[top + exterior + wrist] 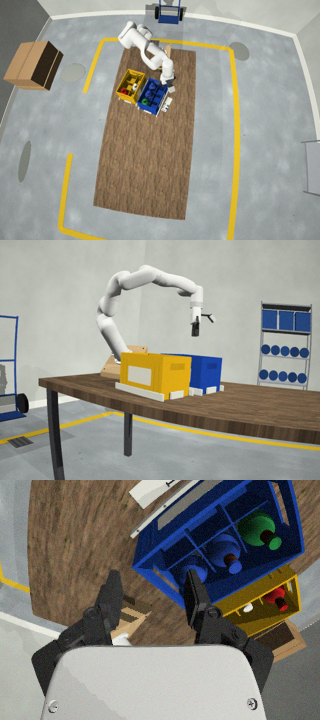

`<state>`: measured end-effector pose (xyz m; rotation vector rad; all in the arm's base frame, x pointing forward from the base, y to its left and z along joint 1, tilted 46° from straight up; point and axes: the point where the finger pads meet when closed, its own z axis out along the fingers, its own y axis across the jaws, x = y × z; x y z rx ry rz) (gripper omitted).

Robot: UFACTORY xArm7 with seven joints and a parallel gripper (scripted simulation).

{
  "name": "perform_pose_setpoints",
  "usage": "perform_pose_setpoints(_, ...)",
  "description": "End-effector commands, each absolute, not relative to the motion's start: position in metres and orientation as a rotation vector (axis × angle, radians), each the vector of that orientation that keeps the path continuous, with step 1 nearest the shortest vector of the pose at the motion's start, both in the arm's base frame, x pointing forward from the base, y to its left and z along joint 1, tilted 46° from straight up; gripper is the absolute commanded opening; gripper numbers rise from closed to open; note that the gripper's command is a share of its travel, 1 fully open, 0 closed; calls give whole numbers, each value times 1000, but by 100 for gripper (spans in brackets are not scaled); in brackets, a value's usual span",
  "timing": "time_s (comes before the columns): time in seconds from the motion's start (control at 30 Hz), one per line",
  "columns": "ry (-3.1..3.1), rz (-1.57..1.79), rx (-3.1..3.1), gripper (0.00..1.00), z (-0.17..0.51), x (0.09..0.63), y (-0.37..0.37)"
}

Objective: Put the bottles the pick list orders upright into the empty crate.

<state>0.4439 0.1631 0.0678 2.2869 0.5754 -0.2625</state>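
The blue crate (155, 110) (211, 378) (145, 545) holds two blue bottles, one (151, 86) (192, 574) near its arm-side end and one (148, 94) (223, 549) mid-row, and a green bottle (145, 102) (256, 528). All three share the row beside the yellow crate (126, 97) (175, 384). The yellow crate holds a red bottle (124, 91) (274, 596) and a white bottle (134, 87) (248, 607). The pick list (169, 100) (145, 494) shows green and blue marks; its numbers are unreadable. My gripper (167, 82) (195, 335) (153, 581) is open and empty, high above the blue crate's arm-side end.
The crates stand level, side by side, on the wooden table (147, 155) (258, 405). White strips (139, 392) edge their bases. The wooden arm base (109, 371) is behind them.
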Motion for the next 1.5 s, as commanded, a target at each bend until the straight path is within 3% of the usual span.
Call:
perform_pose_setpoints(0.0,579,-258,2289,65,59,435,183)
perform_pose_setpoints(1.47,579,-259,2290,65,-26,348,342)
